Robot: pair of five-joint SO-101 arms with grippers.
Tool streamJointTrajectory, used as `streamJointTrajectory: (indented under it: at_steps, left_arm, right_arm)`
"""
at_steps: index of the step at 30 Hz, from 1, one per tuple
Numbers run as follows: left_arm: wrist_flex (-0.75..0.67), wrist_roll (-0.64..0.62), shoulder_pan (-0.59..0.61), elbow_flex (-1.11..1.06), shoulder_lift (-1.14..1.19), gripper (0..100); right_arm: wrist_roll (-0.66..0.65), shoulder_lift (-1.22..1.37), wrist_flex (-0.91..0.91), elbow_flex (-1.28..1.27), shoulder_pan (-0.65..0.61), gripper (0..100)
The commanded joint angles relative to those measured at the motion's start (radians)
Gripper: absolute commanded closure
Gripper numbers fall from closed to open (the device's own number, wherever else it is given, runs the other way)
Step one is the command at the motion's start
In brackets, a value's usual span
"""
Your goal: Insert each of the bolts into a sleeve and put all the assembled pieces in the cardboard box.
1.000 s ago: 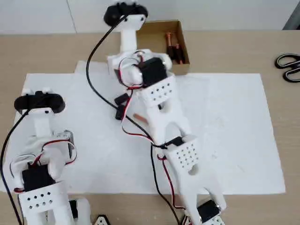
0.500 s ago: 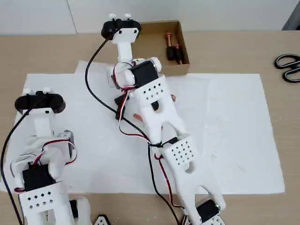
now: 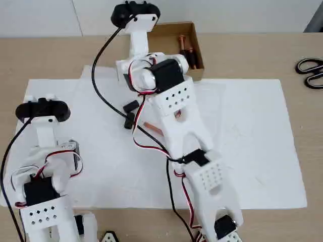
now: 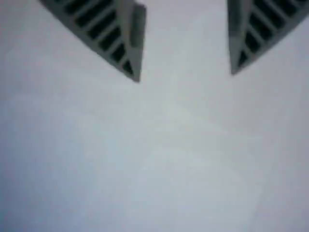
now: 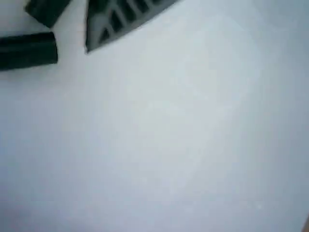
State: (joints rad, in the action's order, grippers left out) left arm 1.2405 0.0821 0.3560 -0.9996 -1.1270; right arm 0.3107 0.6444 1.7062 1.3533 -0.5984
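Judging the next move from this position, the main hazard lies around the right claw (image 5: 112, 23), which hangs low over the white paper (image 3: 242, 131); whether it is wide or narrow cannot be told. Two black sleeves (image 5: 26, 50) lie just beside it, at the upper left of the right wrist view. In the high view these sleeves sit left of centre, close to each other, with a copper bolt (image 3: 151, 126) near them, partly covered by the right arm (image 3: 176, 116). A descent aimed slightly off is likely to strike a sleeve on its round side and roll it away, or to push one sleeve into the other. The black cable (image 3: 93, 75) curves down beside the sleeves; a sweep of the arm could drag it across them and scatter them. The covered bolt could be nudged by the arm without this showing from above. The paper is loose on the table and may slide or wrinkle under a low claw, carrying the parts with it. The left claw (image 4: 186, 72) is spread wide, holds nothing and hangs over bare paper. The cardboard box (image 3: 164, 43), at the upper centre of the high view, holds assembled pieces (image 3: 185, 49); a careless release near its wall could drop a piece outside.
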Motion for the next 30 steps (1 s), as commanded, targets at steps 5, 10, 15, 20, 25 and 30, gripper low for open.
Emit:
streamJointTrajectory:
  at_steps: [5,10,15,20,25,30]
  left_arm:
    - [0.002,-0.002,0.003,0.004,-0.012,89]
    - [0.002,-0.002,0.003,0.004,-0.012,89]
    - [0.002,-0.002,0.003,0.004,-0.012,89]
    - [-0.002,-0.002,0.003,-0.005,-0.012,89]
    - [-0.020,-0.002,-0.037,-0.022,-0.012,89]
    - [-0.020,-0.002,-0.098,-0.022,-0.012,89]
  right_arm:
    - [0.011,-0.159,-0.077,-0.336,0.010,81.9]
    - [0.064,-0.061,-0.131,-0.361,0.008,81.9]
    - [0.074,0.035,-0.134,-0.359,-0.015,81.9]
    - [0.075,0.096,-0.134,-0.359,-0.059,82.0]
    - [0.075,0.151,-0.173,-0.359,-0.094,82.0]
    - [0.075,0.196,-0.183,-0.359,-0.099,82.0]
